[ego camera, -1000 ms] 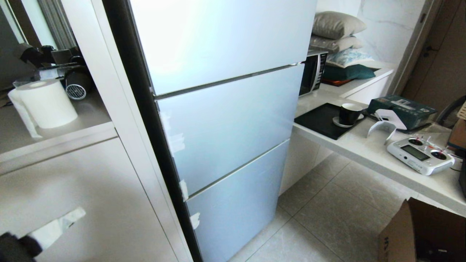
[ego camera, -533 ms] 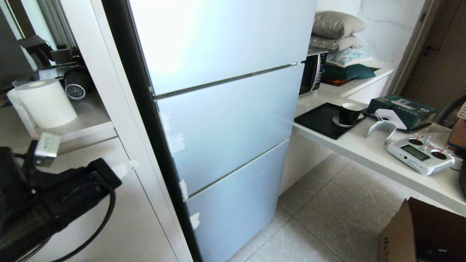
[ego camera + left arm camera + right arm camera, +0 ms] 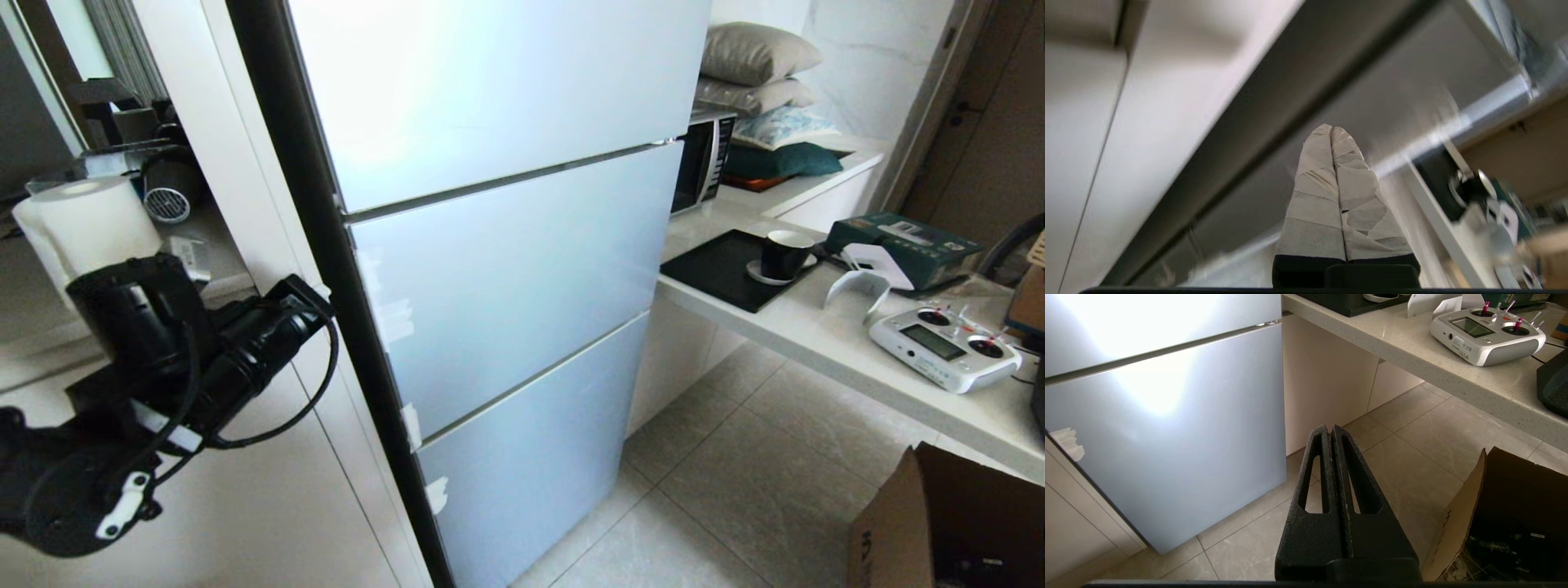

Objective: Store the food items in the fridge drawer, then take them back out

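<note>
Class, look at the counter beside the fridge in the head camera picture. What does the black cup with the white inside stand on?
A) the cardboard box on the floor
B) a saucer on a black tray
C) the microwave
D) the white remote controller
B: the black cup sits on a saucer on the black tray, apart from the white remote controller.

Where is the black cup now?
In the head view, the black cup stands on a saucer at the corner of the black tray, on the counter right of the fridge.
</note>
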